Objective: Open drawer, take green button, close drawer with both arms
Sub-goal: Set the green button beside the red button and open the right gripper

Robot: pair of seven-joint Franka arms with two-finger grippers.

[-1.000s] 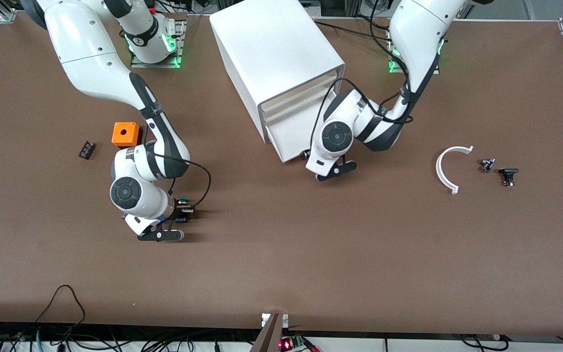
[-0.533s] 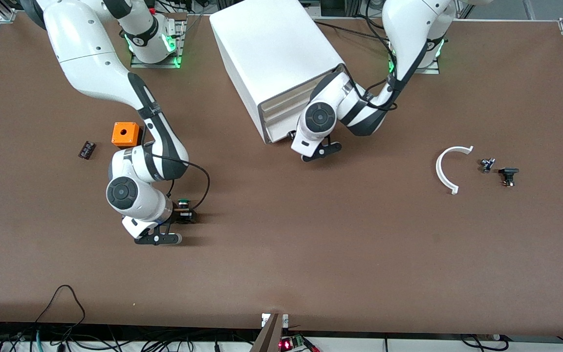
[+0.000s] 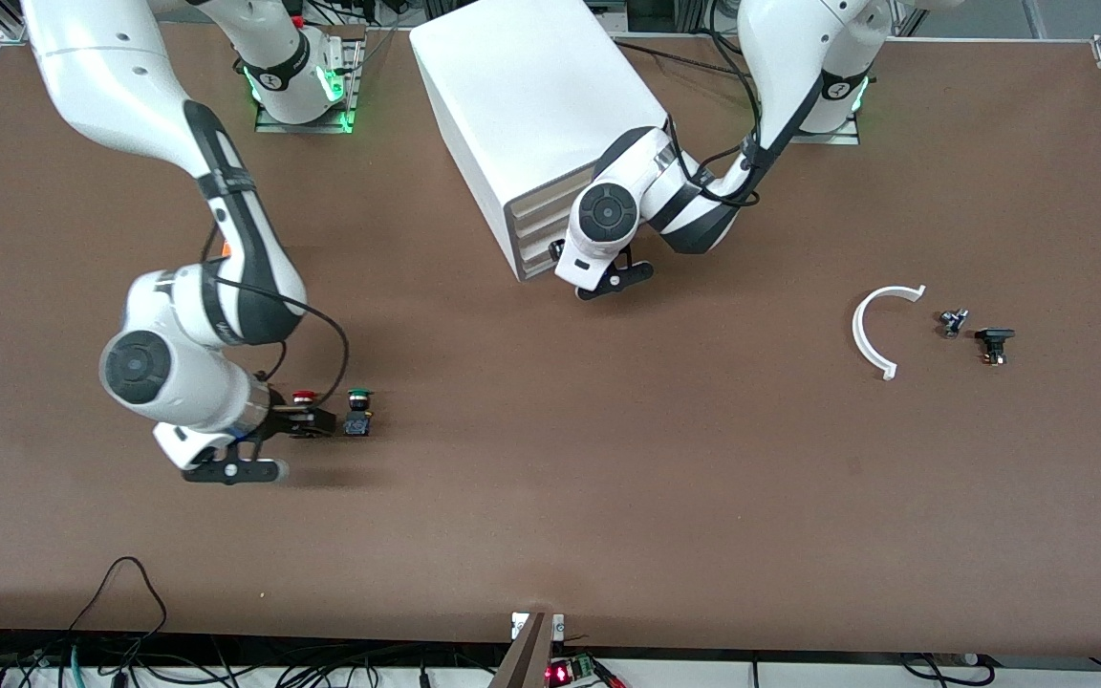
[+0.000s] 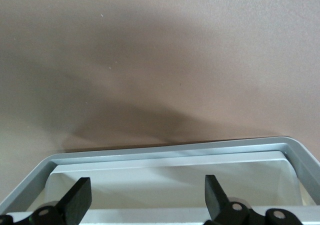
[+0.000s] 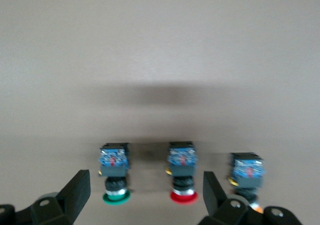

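Observation:
The green-capped button [image 3: 356,413] stands on the table in a row beside a red-capped button [image 3: 303,396]. My right gripper [image 3: 307,421] is open and empty, well above the table beside them. In the right wrist view the green button [image 5: 115,174], the red one [image 5: 182,177] and a yellow one [image 5: 246,176] lie just ahead of my open right gripper [image 5: 145,197]. My left gripper [image 3: 558,254] is open at the front of the white cabinet [image 3: 531,105]. The drawer front [image 4: 165,182] sits flush inside the cabinet's grey frame [image 4: 165,151], between the open fingers of my left gripper [image 4: 145,200].
A white curved piece [image 3: 871,330] and two small dark parts [image 3: 952,322] [image 3: 993,344] lie toward the left arm's end of the table. An orange box [image 3: 225,250] is mostly hidden by my right arm.
The left gripper moved toward the cabinet and the drawer slid in. The right gripper let go of the green button on the table and drew back toward the right arm's end.

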